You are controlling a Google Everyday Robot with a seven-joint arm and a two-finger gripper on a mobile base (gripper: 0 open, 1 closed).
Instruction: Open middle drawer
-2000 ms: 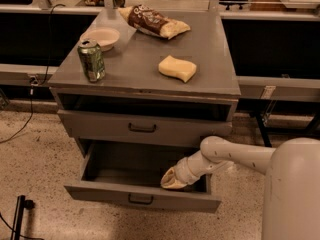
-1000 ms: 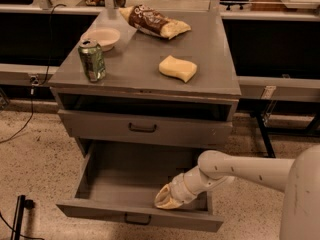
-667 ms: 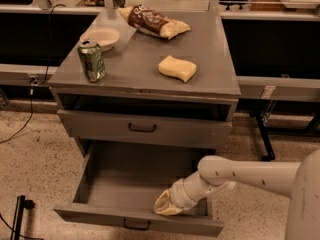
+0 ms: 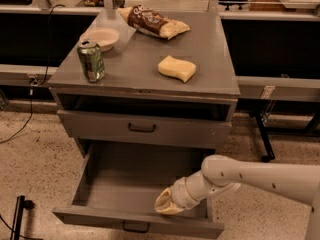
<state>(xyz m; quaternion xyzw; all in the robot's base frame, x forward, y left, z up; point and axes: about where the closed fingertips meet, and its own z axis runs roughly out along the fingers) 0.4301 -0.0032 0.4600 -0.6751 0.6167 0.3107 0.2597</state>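
The middle drawer (image 4: pixel 125 184) is a wide, shallow grey drawer. It stands pulled far out of the grey cabinet (image 4: pixel 150 64), and its inside shows empty. Its low front (image 4: pixel 90 219) carries a small dark bar handle (image 4: pixel 136 228). Above it the taller drawer front (image 4: pixel 100 126) with a larger handle (image 4: pixel 141 128) is closed. My gripper (image 4: pixel 167 204), on the white arm coming from the right, reaches down inside the open drawer just behind its front panel, right of the handle. A lower drawer is hidden.
On the cabinet top stand a green can (image 4: pixel 91 60), a white bowl (image 4: pixel 102 37), a brown snack bag (image 4: pixel 152 22) and a yellow sponge (image 4: pixel 177 67). Dark benches run behind. A cable (image 4: pixel 25 119) hangs at left over the speckled floor (image 4: pixel 30 174).
The middle drawer has slid further out towards the camera. My gripper has moved with it, forward and a little left, staying behind the drawer front.
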